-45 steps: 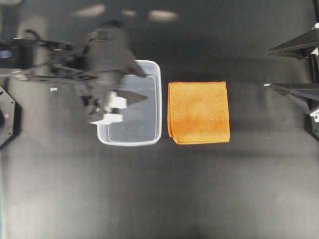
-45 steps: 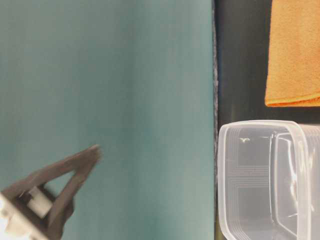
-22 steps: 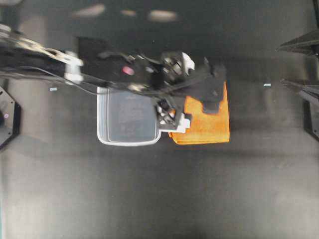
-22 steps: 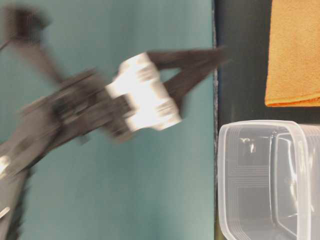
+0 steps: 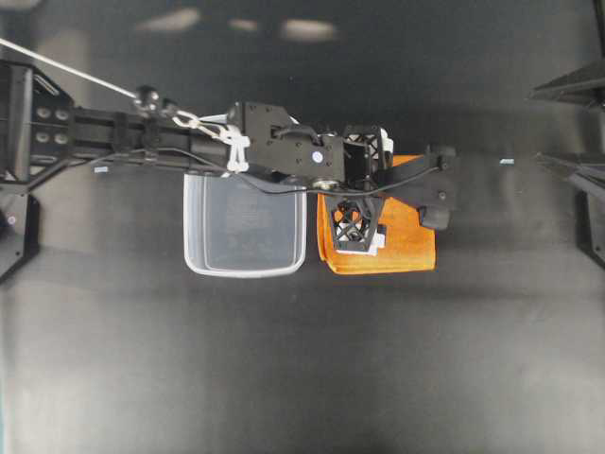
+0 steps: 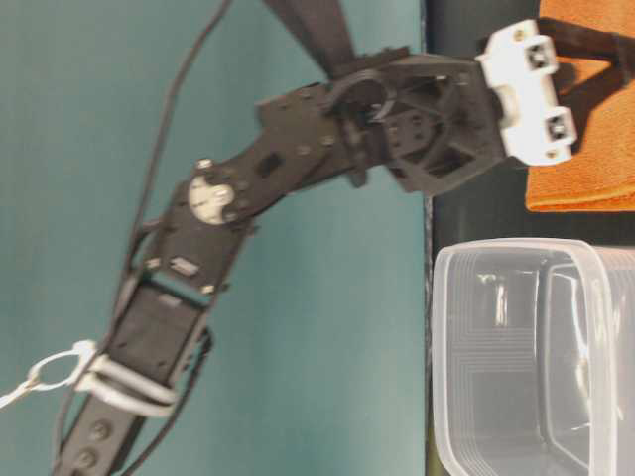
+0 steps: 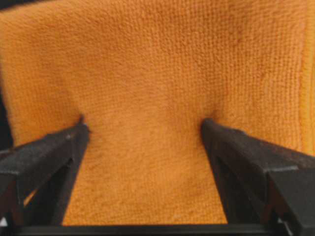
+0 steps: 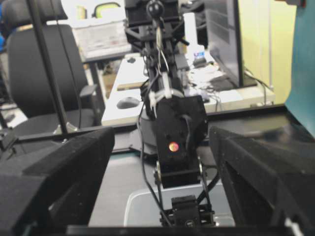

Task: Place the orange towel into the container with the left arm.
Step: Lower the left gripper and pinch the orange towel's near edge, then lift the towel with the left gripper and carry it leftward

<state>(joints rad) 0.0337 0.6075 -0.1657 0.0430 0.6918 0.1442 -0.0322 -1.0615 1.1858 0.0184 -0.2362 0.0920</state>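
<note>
The orange towel [image 5: 406,248] lies flat on the black table, right of the clear container [image 5: 244,241]. My left arm [image 5: 274,151] reaches across the container's far rim. My left gripper [image 5: 408,189] is open, pointing down, with both fingertips [image 7: 81,129] pressed on the towel [image 7: 147,59], dimpling the cloth; the jaws stand wide apart with flat towel between them. In the table-level view the gripper [image 6: 617,69] is on the towel [image 6: 585,169], above the container [image 6: 526,357], which holds nothing. My right gripper [image 5: 534,125] is open and holds nothing at the right edge.
The right wrist view [image 8: 161,135] looks between the open fingers at the left arm [image 8: 179,128] and the container [image 8: 142,206]. Arm bases stand at the left edge [image 5: 14,227] and the right edge [image 5: 591,222] of the table.
My left arm swung from over the container rightward to the towel and lowered its open gripper onto the cloth. The towel and container have not moved. The right gripper drew back slightly.
</note>
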